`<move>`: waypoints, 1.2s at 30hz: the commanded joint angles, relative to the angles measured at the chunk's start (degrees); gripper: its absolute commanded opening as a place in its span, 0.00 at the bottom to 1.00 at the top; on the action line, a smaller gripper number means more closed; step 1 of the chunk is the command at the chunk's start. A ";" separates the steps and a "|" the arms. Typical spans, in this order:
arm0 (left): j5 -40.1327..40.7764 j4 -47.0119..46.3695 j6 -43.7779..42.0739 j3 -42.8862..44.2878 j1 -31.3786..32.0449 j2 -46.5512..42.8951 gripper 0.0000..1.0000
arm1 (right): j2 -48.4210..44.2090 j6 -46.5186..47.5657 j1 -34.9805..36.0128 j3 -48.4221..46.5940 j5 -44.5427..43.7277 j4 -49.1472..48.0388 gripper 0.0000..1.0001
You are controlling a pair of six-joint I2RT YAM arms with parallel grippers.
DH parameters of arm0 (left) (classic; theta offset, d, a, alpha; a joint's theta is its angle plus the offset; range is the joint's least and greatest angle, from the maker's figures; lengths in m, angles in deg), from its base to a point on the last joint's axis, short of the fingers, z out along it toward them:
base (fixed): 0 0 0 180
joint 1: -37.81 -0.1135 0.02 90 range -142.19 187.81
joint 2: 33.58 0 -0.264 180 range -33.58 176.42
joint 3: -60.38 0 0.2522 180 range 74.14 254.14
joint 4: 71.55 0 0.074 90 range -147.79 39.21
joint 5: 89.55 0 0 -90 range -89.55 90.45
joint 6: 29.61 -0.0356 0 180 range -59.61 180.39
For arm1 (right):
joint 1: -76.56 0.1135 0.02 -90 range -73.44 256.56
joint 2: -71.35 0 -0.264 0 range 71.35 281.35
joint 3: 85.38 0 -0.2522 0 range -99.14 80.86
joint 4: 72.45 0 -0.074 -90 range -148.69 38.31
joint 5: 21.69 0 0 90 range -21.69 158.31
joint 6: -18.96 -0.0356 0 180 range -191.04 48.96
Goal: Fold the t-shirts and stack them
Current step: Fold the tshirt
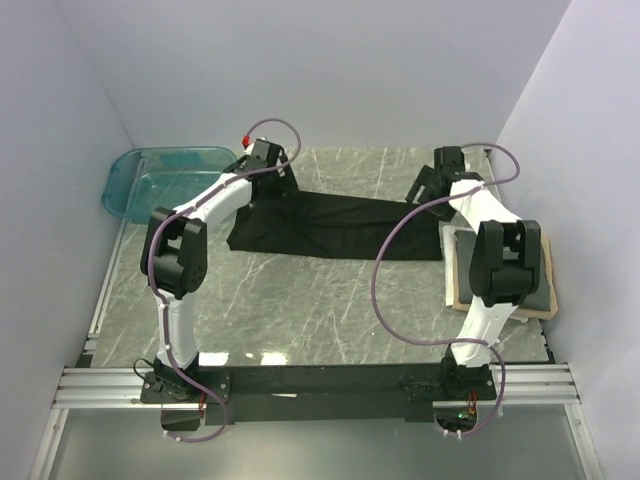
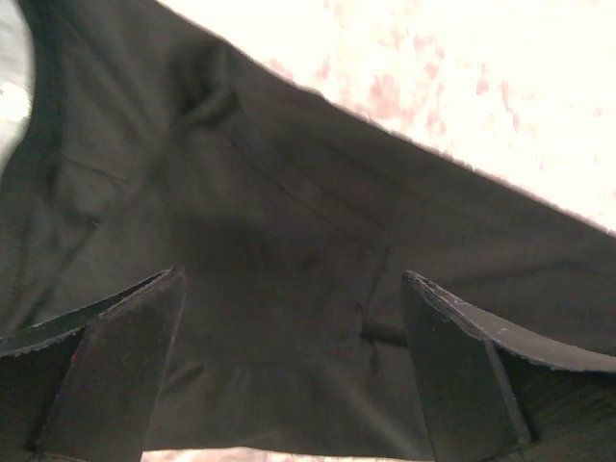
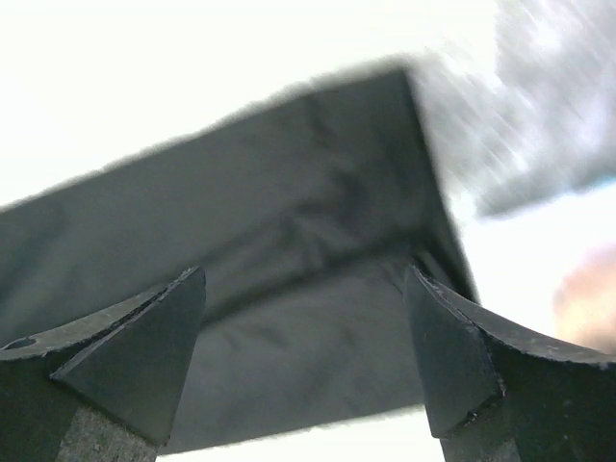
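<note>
The black t-shirt (image 1: 335, 225), stretched along the counter's (image 1: 300, 300) far side, looks soft and limp; pinch its end corners. Left end effector (image 2: 294, 277) and right end effector (image 3: 306, 272) gape wide, empty.

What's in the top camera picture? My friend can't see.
A black t-shirt, folded into a long strip, lies across the table, the left gripper and right gripper over its ends. A teal tub sits far left; a grey t-shirt lies on a tan board at right.
</note>
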 commanded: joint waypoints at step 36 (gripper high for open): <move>-19.66 1.80 5.62 30.13 2.45 29.03 0.99 | -23.14 -11.66 24.30 42.70 10.30 -9.67 0.88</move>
